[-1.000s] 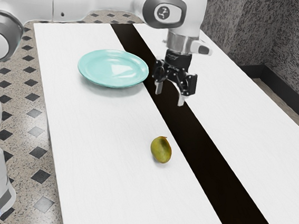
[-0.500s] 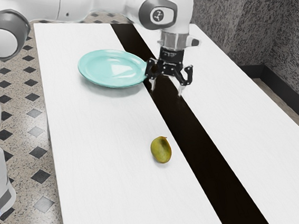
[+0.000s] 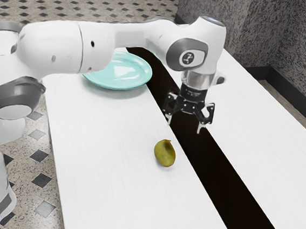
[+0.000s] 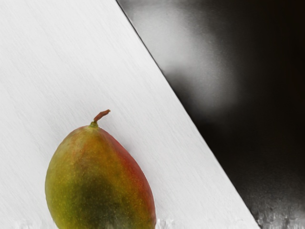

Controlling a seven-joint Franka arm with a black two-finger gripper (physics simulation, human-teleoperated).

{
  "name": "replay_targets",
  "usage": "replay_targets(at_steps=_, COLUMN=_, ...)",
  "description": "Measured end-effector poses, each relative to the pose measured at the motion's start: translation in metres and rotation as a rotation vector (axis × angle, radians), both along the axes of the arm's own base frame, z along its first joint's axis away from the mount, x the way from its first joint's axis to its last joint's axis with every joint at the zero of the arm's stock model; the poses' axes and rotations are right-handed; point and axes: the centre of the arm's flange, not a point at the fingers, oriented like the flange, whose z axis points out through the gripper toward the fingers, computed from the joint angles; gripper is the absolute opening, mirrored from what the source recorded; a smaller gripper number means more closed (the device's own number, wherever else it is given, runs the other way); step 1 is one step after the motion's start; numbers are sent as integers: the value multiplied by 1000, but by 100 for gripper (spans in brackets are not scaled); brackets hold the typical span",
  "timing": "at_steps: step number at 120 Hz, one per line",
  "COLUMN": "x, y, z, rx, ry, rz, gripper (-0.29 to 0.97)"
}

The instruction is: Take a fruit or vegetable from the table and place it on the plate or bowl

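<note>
Over the white worktop [image 3: 104, 168] in the exterior view, the black two-finger claw [image 3: 185, 123] has left the rim of the round teal plate [image 3: 122, 74] and dropped along the dark glossy strip [image 3: 218, 168]. That's the approach leg under way, with the pick not yet started. The fingers are spread and empty. The green-yellow oval mango [image 3: 165, 153] lies on the white surface just beside the strip, near the claw at about its 7 o'clock, not touching. The plate sits well back at the claw's 10 o'clock.

In the wrist view, the mango [image 4: 97, 181] looms large, red-blushed, brown stem up, resting on the worktop [image 4: 71, 57] and clear of the strip [image 4: 257, 95]. I'd judge the hand needs a short shift sideways off the strip before descending.
</note>
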Motion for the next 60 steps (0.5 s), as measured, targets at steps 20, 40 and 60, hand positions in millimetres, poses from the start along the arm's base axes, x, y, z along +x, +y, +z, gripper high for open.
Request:
replay_targets(at_steps=20, x=-39, y=-46, z=-21, rx=-50, ry=30, rz=-32, gripper=68)
replay_targets(at_steps=40, x=-48, y=-33, z=-34, rx=-66, ry=45, rz=-8, gripper=68)
replay_targets(at_steps=60, x=-50, y=-24, z=-28, rx=-74, ry=50, rz=9, gripper=68)
